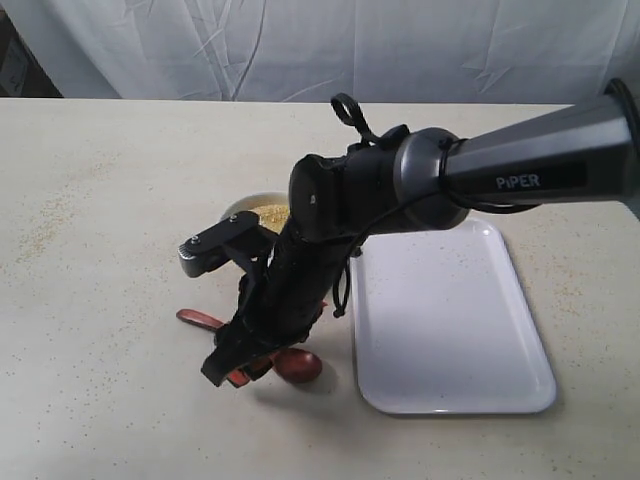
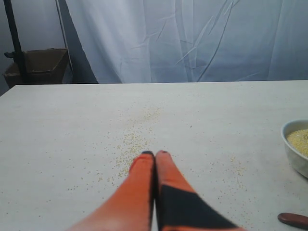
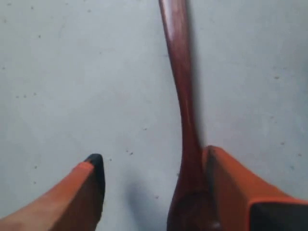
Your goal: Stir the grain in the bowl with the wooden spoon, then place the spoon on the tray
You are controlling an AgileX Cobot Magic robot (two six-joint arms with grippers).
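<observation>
Reddish-brown, glossy spoon [image 1: 300, 366] lies flat on the beige table [image 1: 100, 250], at 6 o'clock from the bowl [image 1: 240, 208] and 9 o'clock from the tray [image 1: 450, 310]. Right gripper [image 3: 153, 158] straddles its handle, spread wide; left gripper [image 2: 155, 155] is pinched together, empty. White curtain [image 1: 350, 50] hangs behind.

The right arm's tapered dark grey link [image 1: 540, 160] is lettered "PiPER" in white; its black wrist [image 1: 330, 200] is looped with black cable [image 1: 350, 112]. Orange fingers [image 2: 137, 187] with black tips are fitted to the left gripper [image 2: 155, 154] and right gripper [image 3: 151, 155].
</observation>
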